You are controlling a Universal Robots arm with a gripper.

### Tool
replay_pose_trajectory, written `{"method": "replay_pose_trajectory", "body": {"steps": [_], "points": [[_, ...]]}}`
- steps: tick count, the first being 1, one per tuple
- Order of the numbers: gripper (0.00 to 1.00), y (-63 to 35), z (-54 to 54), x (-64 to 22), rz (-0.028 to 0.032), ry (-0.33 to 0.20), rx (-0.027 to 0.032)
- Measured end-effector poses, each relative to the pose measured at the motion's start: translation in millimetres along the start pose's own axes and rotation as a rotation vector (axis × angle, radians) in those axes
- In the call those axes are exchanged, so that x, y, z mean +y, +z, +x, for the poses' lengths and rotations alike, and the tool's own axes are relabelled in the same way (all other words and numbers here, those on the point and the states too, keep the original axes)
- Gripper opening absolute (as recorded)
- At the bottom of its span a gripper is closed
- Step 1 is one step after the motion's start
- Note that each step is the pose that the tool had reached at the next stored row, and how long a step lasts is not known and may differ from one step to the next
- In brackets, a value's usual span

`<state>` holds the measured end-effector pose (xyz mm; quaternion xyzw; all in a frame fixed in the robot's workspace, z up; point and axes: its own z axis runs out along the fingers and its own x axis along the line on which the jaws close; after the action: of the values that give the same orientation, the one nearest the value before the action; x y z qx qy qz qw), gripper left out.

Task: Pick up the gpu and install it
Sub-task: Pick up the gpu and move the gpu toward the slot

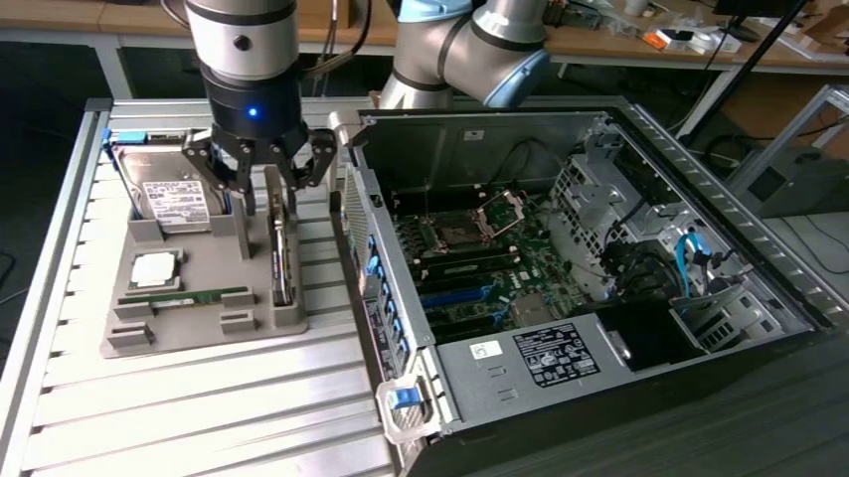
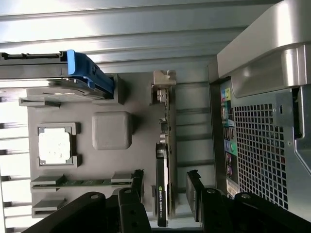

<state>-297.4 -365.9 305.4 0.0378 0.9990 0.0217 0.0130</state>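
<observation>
Gripper [image 1: 269, 179] hangs with fingers apart astride thin flat black gpu [image 1: 281, 253], upright on edge in grey plastic tray [image 1: 186, 326] at nine o'clock of open metal computer case [image 1: 478, 134]; judged light, stiff, fragile: pinch flat faces mid-length, off connector edge.

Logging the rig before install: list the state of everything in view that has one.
gpu: upright on its edge in the grey tray, not lifted.
jaws: open, either side of the gpu, not gripping.
hard drive: upright on its edge in the tray, label to the side.
memory stick: lying in its tray slot.
processor: seated in its tray pocket.
computer case: side open, motherboard exposed.
</observation>
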Motion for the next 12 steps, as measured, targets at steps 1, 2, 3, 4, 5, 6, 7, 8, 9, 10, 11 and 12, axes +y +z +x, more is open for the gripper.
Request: {"method": "replay_pose_trajectory", "body": {"steps": [1,2,3,4,5,6,7,8,9,10,11,12], "points": [[0.48,1.7,0.0,-0.1,0.0000,0.000,0.0000],[0.48,3.4,0.1,-0.1,0.0000,0.000,-0.0001],[0.48,4.9,0.1,-0.1,0.0000,0.000,-0.0001],[0.48,6.4,0.1,-0.1,0.0000,0.000,-0.0001],[0.48,8.0,0.2,-0.2,0.0000,0.000,0.0000],[0.48,10.6,0.3,-0.3,-0.0001,0.000,0.0000],[0.48,14.1,0.4,-0.5,0.0000,0.000,0.0000],[0.48,16.8,0.4,-0.6,0.0000,0.000,0.0000],[0.48,19.2,0.5,-0.7,0.0000,-0.001,0.0001],[0.48,21.3,0.5,-0.8,0.0000,-0.001,0.0000],[0.48,23.6,0.6,-0.9,0.0000,-0.001,0.0000],[0.48,25.6,0.6,-1.0,0.0000,-0.001,0.0000]]}}
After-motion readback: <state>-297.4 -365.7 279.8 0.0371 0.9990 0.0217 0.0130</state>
